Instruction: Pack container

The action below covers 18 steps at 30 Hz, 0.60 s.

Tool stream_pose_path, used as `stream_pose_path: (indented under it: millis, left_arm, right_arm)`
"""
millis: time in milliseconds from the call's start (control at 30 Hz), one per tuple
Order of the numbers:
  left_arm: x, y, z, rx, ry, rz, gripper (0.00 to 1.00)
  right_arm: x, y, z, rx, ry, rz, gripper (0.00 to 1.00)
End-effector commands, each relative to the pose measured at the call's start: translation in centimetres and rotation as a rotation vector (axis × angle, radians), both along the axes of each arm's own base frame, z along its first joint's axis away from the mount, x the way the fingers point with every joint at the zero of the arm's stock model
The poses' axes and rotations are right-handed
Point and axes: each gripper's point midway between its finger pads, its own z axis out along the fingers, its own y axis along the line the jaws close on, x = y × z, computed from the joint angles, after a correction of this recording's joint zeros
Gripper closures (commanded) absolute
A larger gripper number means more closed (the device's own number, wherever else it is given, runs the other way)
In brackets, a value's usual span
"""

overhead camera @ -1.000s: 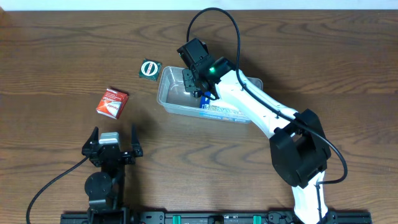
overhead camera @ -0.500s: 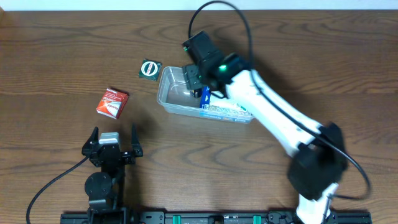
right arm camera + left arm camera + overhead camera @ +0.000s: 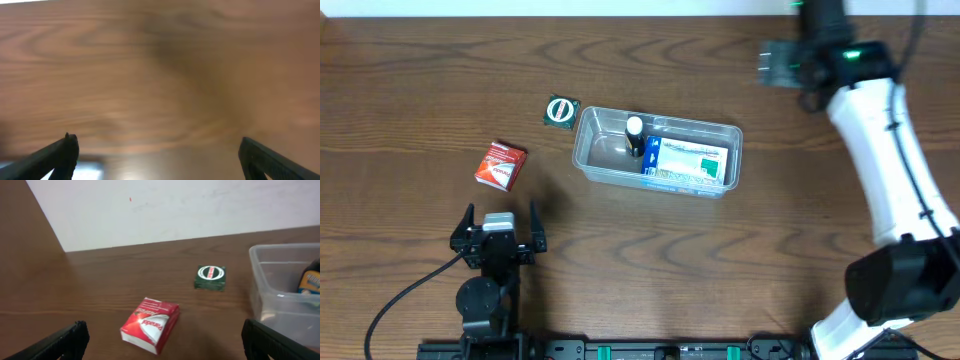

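Note:
The clear container [image 3: 603, 156] sits mid-table. Inside it a small dark bottle with a white cap [image 3: 635, 132] stands next to a blue-and-white box [image 3: 686, 160]. My right gripper [image 3: 782, 64] hangs over bare table at the far right, apart from the container; its wrist view shows open jaws [image 3: 160, 155] with only blurred wood between them. My left gripper [image 3: 501, 217] rests open at the front left. Beyond its fingers lies a red box [image 3: 150, 324], with the container's wall [image 3: 264, 287] to the right.
A small green packet with a round white label [image 3: 560, 110] lies just left of the container's far corner. The red box [image 3: 500, 164] lies further left, on the wood. The right arm [image 3: 890, 170] runs along the table's right side.
The right gripper has opened, lifted out of the container and swung fast to the far right. The capped bottle now stands free inside. The left arm has not moved.

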Motion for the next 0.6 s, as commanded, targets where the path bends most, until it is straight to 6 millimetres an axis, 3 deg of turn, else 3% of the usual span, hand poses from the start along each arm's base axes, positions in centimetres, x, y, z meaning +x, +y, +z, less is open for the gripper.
stream_pose_path:
  millis: [0, 167, 233, 367, 567]
  left_arm:
    - [-0.2, 0.8, -1.8, 0.059, 0.063, 0.039, 0.02]
    - [-0.1, 0.8, -1.4, 0.060, 0.048, 0.039, 0.02]
    - [-0.1, 0.8, -1.1, 0.060, 0.037, 0.039, 0.02]
    - [-0.1, 0.8, -1.1, 0.061, 0.036, 0.040, 0.02]
    - [0.1, 0.6, -0.1, 0.057, -0.006, 0.032, 0.02]
  right_arm:
    - [-0.6, -4.8, -0.7, -0.019, 0.033, -0.095, 0.01]
    - [-1.9, -10.7, -0.9, -0.015, 0.045, -0.225, 0.01]
    - [-2.9, -11.7, -1.4, 0.009, 0.080, -0.247, 0.01]
    - [-4.2, -12.6, -2.0, 0.053, 0.122, -0.266, 0.01]
    - [-4.3, -13.0, -2.1, 0.053, 0.124, -0.275, 0.01]
